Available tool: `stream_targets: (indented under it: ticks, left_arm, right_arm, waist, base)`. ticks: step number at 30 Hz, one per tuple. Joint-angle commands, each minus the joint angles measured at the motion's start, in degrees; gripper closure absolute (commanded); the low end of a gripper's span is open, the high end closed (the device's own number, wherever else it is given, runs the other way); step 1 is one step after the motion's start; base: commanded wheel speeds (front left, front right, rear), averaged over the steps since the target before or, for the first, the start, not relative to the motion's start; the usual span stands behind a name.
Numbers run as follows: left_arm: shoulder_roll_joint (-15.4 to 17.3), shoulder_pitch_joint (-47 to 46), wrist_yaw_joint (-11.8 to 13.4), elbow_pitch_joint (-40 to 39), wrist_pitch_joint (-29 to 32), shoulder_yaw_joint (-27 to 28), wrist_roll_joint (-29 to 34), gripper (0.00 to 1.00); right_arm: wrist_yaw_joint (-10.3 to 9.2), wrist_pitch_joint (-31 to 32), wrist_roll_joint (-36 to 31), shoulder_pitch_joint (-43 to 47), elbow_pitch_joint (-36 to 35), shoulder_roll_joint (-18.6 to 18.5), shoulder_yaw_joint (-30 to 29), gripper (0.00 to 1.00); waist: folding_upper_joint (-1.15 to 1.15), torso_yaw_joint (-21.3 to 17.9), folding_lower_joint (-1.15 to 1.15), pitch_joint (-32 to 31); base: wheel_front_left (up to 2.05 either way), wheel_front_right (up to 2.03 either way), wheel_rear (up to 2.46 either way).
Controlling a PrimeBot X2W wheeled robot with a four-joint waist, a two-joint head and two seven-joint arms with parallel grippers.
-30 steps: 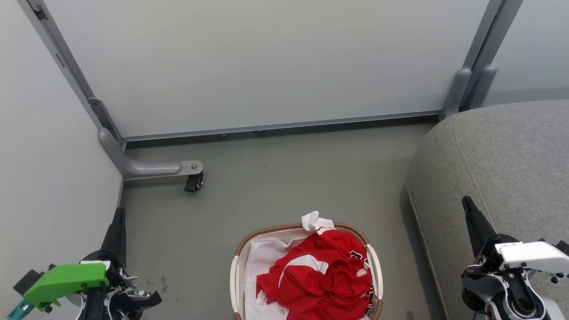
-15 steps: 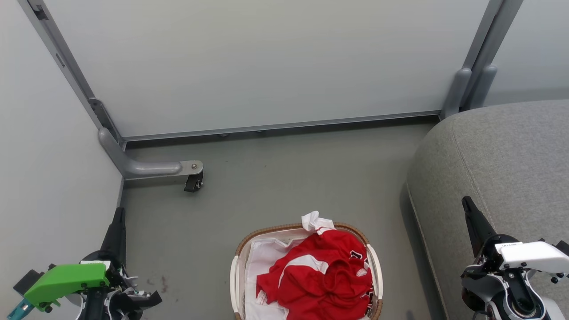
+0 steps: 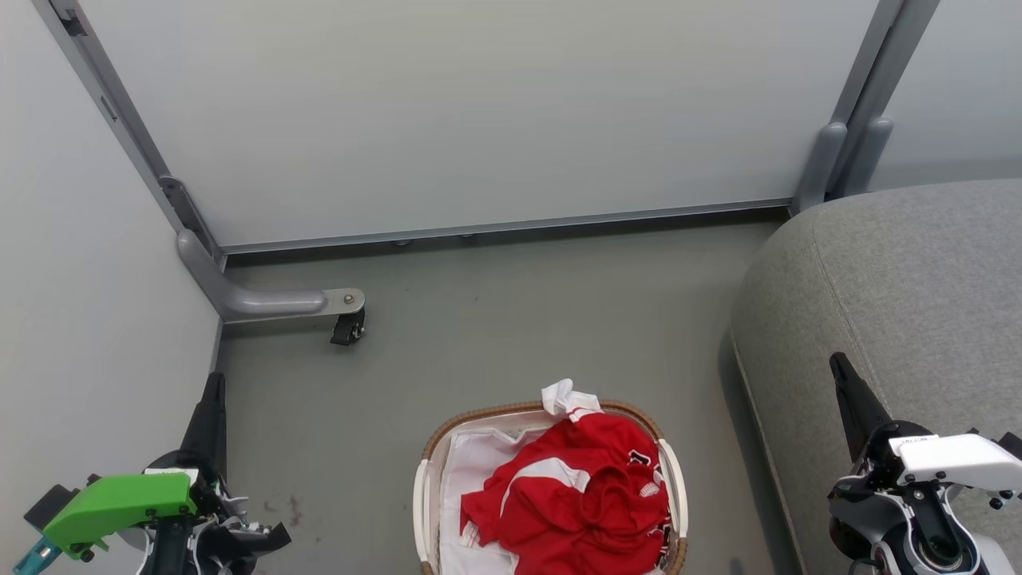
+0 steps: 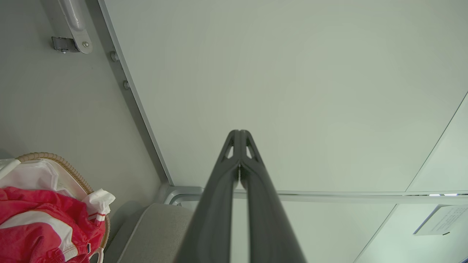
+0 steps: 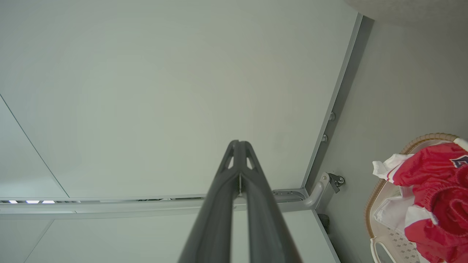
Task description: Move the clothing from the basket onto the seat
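While the red white-striped fabric clothing point(image 3: 575, 495) lies heaped in the oval cream plastic basket point(image 3: 421, 511) beside the grey woven seat point(image 3: 902, 279), left pincer point(image 3: 214, 382) and right pincer point(image 3: 837, 363) hang clenched, empty; first pick seems unstarted: open one, reach in

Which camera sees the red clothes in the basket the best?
The head view. It looks down on nearly the whole pile of red fabric clothing with white stripes in the oval cream plastic basket with a brown woven-look rim. The wrist views each catch part of it at a picture edge.
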Motion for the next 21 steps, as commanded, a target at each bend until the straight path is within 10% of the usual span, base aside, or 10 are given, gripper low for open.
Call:
stream_targets:
  ticks: [1,21]
  left_arm:
    - [0.2,-0.7,-0.2,-0.1,0.1,0.0,0.0,1.00]
    - [0.2,-0.7,-0.2,-0.1,0.1,0.0,0.0,1.00]
  right_arm:
    - [0.00,0.1,0.2,0.7,-0.2,-0.4,-0.1,1.00]
    - [0.00,0.1,0.2,0.7,-0.2,-0.4,-0.1,1.00]
  waist:
    - [0.00,0.0,0.00,0.0]
    - [0.00,0.0,0.00,0.0]
  base:
    - [0.00,0.00,0.00]
    - [0.00,0.00,0.00]
